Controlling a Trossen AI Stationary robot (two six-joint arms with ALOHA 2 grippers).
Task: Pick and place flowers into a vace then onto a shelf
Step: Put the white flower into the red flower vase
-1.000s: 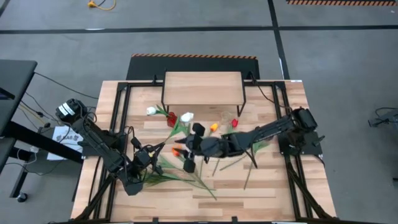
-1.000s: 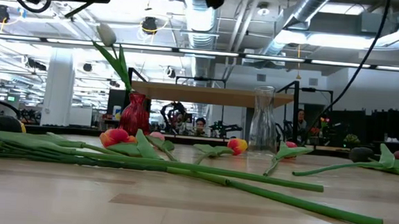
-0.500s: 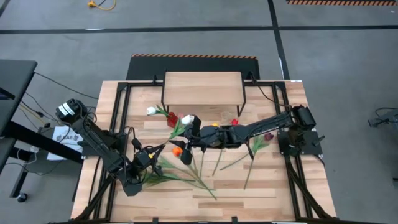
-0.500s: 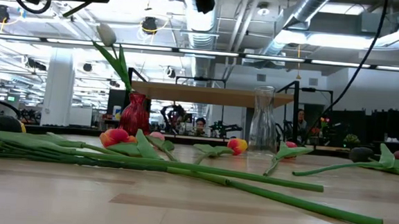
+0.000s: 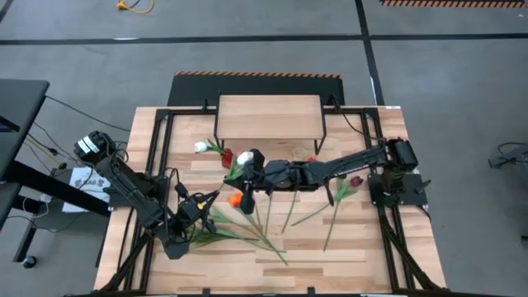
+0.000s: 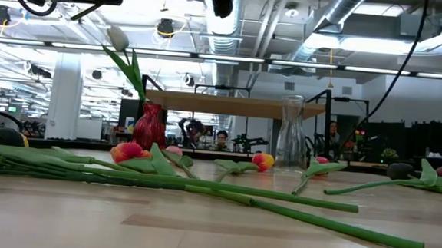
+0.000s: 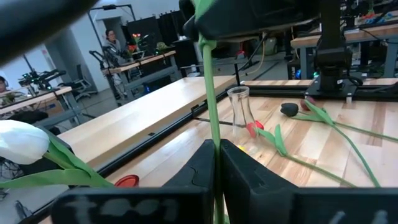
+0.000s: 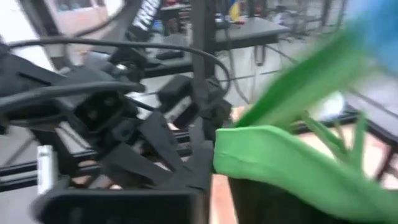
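Observation:
A pale tulip [image 5: 245, 157] on a long green stem [image 7: 208, 93] is held in the air between both grippers, above the red vase [image 5: 227, 157]. A white tulip [image 6: 119, 37] stands with its stem in that vase. My left gripper [image 5: 200, 204] is shut on the stem's lower part. My right gripper [image 5: 250, 169] is at the flower-head end, with a green leaf [image 8: 280, 168] right in front of its camera. The clear glass vase [image 6: 290, 132] stands by the shelf [image 5: 268, 117]. Other flowers [image 6: 202, 188] lie flat on the table. My left gripper pinches the lower part of the green stem [image 7: 214, 146] between its two shut fingers [image 7: 249, 180]. The stem rises from them, lifted clear of the table, up to the other gripper. My right gripper is closing on the same flower near its leaf and head. The leaf [image 8: 267, 155] hides the place of contact.
Several tulips lie spread over the table's middle and near part [image 5: 272, 223], and a dark maroon one [image 5: 356, 180] lies to the right. The shelf on black legs stands at the far edge, with both vases just in front of it. The arms' black frames run along both table sides.
My right arm has stretched out, and its gripper has swung toward the table's left and far edge, over the red vase. The flower head has stayed about where it was. My left gripper has kept its hold.

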